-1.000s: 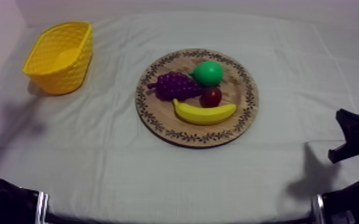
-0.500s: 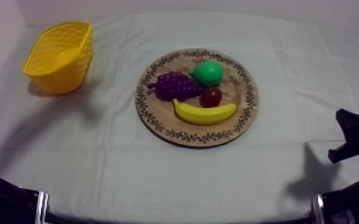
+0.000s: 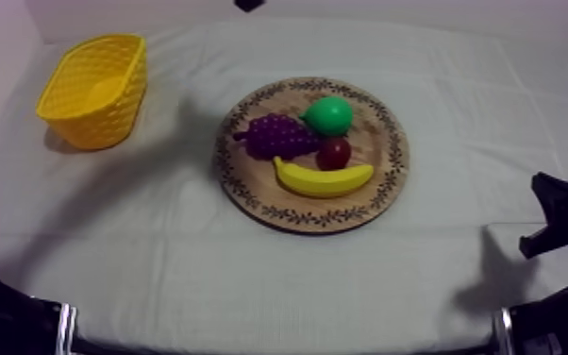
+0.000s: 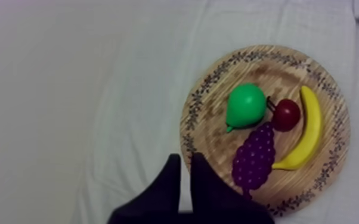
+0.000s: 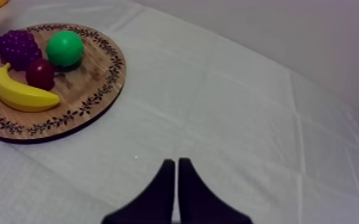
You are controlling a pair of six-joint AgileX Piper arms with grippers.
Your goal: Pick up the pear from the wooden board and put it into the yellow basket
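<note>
Top: pear (image 3: pixel 328 115) sits on far side of wooden board (image 3: pixel 250 198), just beside grapes (image 3: pixel 278 135) & small red fruit (image 3: pixel 334 153); yellow basket (image 3: pixel 94 90) far left, well apart.
L wrist: our left gripper (image 4: pixel 182 158) clenched, empty, by board rim; we'd open wide, come down on pear's free side, clear of grapes.
R wrist: right gripper (image 5: pixel 175 161) clenched, empty, well off.

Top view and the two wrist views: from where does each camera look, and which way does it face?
Top view: above the table, looking down at a slant on the wooden board and yellow basket; left arm and right arm at its lower corners.
Left wrist view: high up, facing almost straight down beside the board; left gripper, fingers together.
Right wrist view: low, facing across the cloth toward the board; right gripper, fingers together.
Shared: all three show the board with the pear.
</note>
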